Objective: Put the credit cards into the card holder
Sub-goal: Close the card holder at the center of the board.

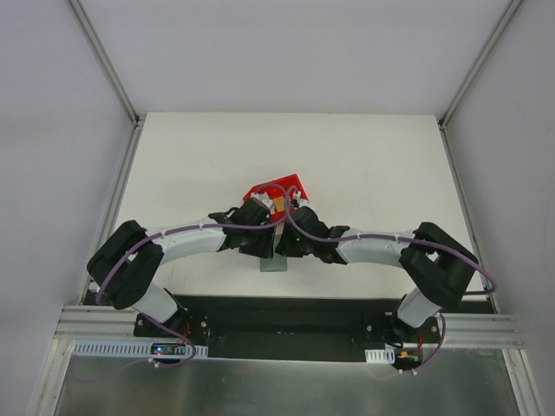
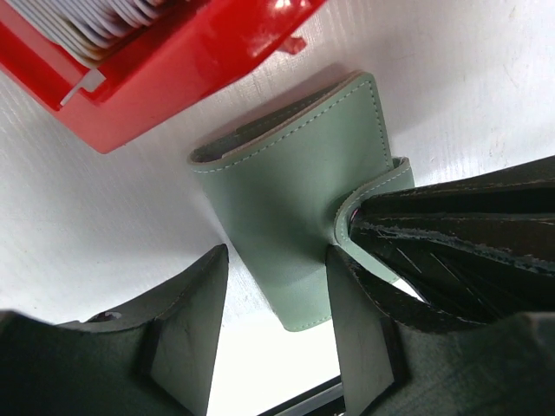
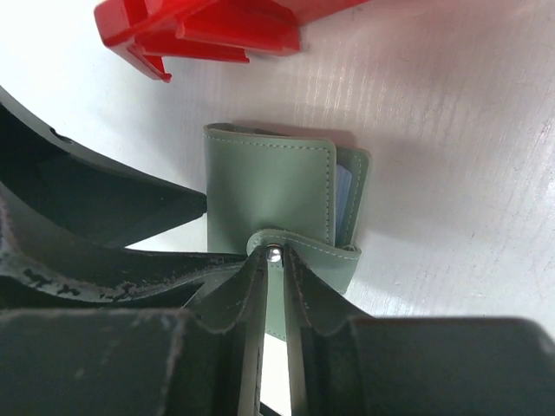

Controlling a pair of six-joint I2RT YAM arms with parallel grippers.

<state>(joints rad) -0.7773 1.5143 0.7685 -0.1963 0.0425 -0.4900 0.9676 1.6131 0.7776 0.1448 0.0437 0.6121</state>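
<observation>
**Desk:** What sits nearest the lens?

**Photographer:** The left gripper. Its fingers are about half spread and hover over the near end of the card holder, not gripping it.

**Desk:** How does the holder look?

**Photographer:** It is a grey-green wallet with pale stitching round the rim, folded over and lying flat on the white table. A sliver of pale blue lining shows at its open edge. The snap tab wraps over that edge and ends in a small silver snap.

**Desk:** And the other arm?

**Photographer:** The right gripper reaches in from the right of the left fingers. Its own fingers are drawn almost together, with only a slit between them, and their tips nip the tab's rounded end at the snap. In the left wrist view, the tab curls up off the wallet's face around those tips.

**Desk:** What lies beyond the fingertips?

**Photographer:** A red plastic bin sits just past the wallet's far end, apart from it. The credit cards stand packed inside it, pale and round-cornered. Any print on them is too blurred to read.
</observation>
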